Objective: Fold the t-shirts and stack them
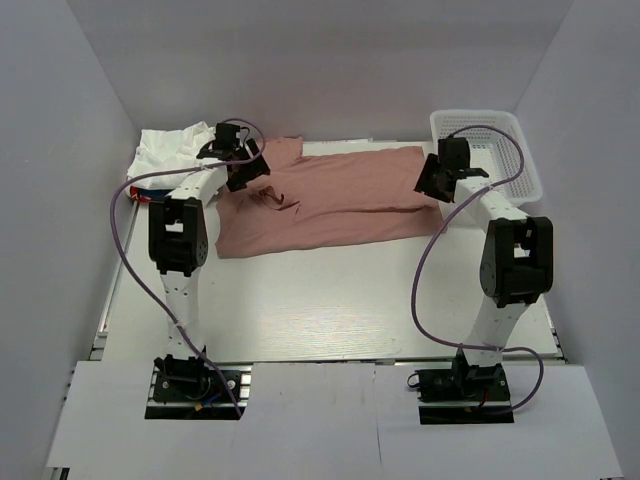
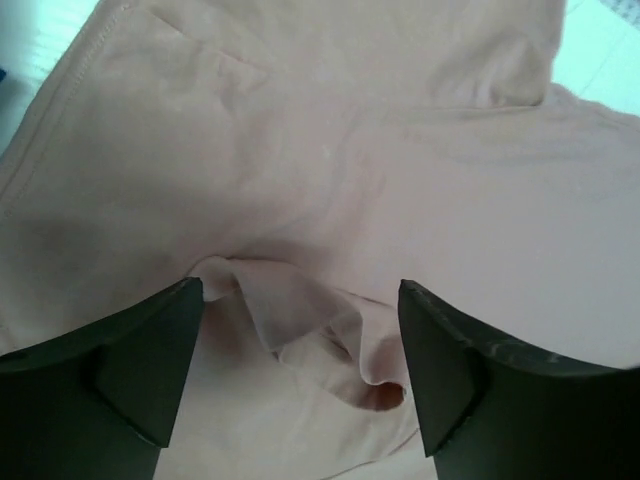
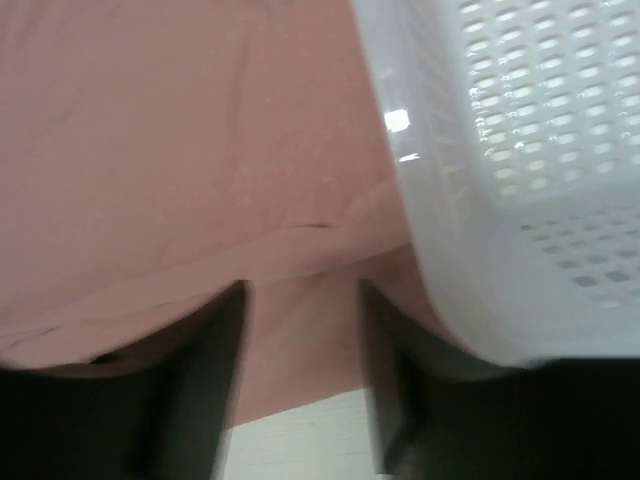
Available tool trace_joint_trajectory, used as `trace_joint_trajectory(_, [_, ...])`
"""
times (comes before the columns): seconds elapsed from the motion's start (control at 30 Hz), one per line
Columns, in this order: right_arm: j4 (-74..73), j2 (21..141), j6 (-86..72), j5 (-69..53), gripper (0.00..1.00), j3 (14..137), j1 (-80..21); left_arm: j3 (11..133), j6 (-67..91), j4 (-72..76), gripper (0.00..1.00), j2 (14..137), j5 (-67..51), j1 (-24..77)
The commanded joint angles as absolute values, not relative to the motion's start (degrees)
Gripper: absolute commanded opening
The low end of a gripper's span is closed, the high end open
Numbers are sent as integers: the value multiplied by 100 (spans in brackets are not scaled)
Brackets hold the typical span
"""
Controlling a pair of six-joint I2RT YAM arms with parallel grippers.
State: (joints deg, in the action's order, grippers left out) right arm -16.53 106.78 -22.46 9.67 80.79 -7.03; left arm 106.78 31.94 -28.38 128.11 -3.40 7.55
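A large dusty-pink t-shirt point(image 1: 340, 195) lies spread across the back of the table, plain side up, with a small raised crease near its left end. My left gripper point(image 1: 245, 176) hovers over that crease point(image 2: 320, 330), its jaws wide open and nothing between them point(image 2: 300, 365). At the shirt's right edge, my right gripper point(image 1: 432, 182) stands beside the basket. Its jaws are apart over the pink cloth point(image 3: 150, 150), holding nothing point(image 3: 300, 375). A crumpled pile of white t-shirts point(image 1: 175, 148) sits at the back left, with a small patch of red point(image 1: 136, 196) at its near edge.
A white plastic lattice basket point(image 1: 500, 150) stands at the back right, its wall point(image 3: 520, 150) close against my right gripper. Grey enclosure walls ring the table. Bare tabletop point(image 1: 330, 300) runs from the shirt's near edge to the arm bases.
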Motion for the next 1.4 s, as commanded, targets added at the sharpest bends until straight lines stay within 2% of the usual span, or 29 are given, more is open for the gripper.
trace_joint_trajectory(0.0, [-1469, 10293, -1829, 422, 66, 8016, -930, 10708, 3067, -3173, 90, 12438, -554, 703])
trace_joint_trajectory(0.03, [-1355, 10240, -1680, 222, 82, 7868, -949, 10496, 3067, -3095, 92, 12080, -502, 703])
trace_joint_trajectory(0.07, [-1310, 10083, -1609, 150, 90, 7788, -967, 10259, 3067, -2981, 93, 11859, -501, 703])
trace_joint_trajectory(0.1, [-1275, 10038, -1565, 89, 90, 7630, -1036, 9726, 3067, -2675, 99, 11630, -449, 703])
trace_joint_trajectory(0.2, [-1143, 9949, -1521, -325, 90, 7262, -1204, 8767, 3120, -2243, 99, 10830, -448, 834])
trace_joint_trajectory(0.4, [-748, 10151, -1608, -729, 90, 6900, -1485, 7719, 3226, -1944, 99, 10424, -1246, 888])
trace_joint_trajectory(0.5, [-694, 10501, -1643, -765, 90, 7040, -1555, 7646, 3104, -1837, 99, 10502, -1816, 1001])
trace_joint_trajectory(0.6, [-695, 10826, -1784, -756, 90, 7277, -1547, 7822, 2901, -1732, 99, 10722, -2118, 1133])
trace_joint_trajectory(0.9, [-676, 11698, -1986, -642, 90, 8243, -1494, 8850, 2769, -2092, 99, 11794, -2065, 1441])
trace_joint_trajectory(1.17, [-659, 11707, -1934, -677, 90, 8192, -1494, 9965, 2769, -1908, 99, 12620, -1205, 1494])
trace_joint_trajectory(1.37, [-747, 11488, -1846, -484, 90, 8069, -1468, 12073, 2611, -1863, 99, 13894, -932, 1441])
